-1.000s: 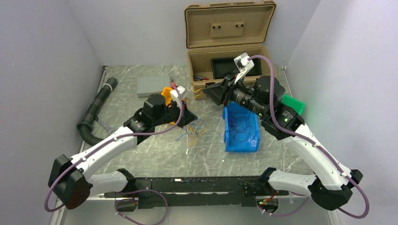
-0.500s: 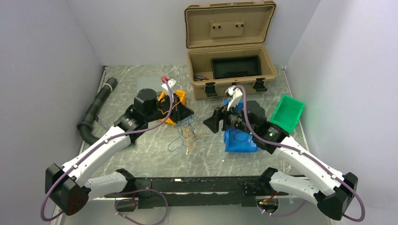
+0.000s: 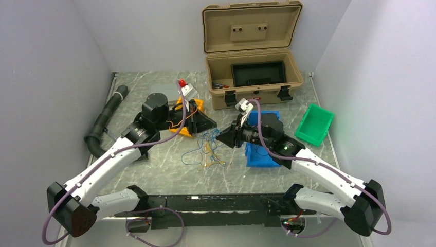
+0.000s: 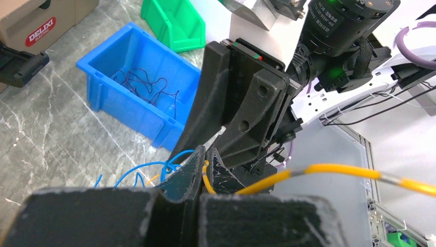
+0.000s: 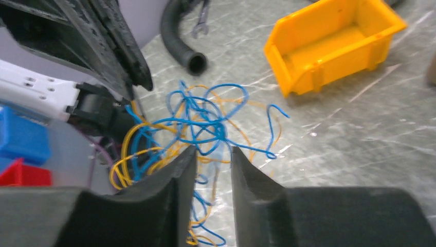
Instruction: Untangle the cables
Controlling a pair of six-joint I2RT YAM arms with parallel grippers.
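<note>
Facing tip-to-tip above cables (image 3: 205,149): L gripper (image 4: 203,154) pinching yellow wire (image 4: 329,170), R gripper (image 5: 213,154) narrowly apart.

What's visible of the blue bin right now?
The blue bin is an open-topped tray of glossy plastic with a thick rim. It stands upright on the marbled table, to the right of the loose wire tangle. A few thin dark wires lie coiled inside. From above, the right arm reaches over it and hides most of it; contact cannot be told.
</note>
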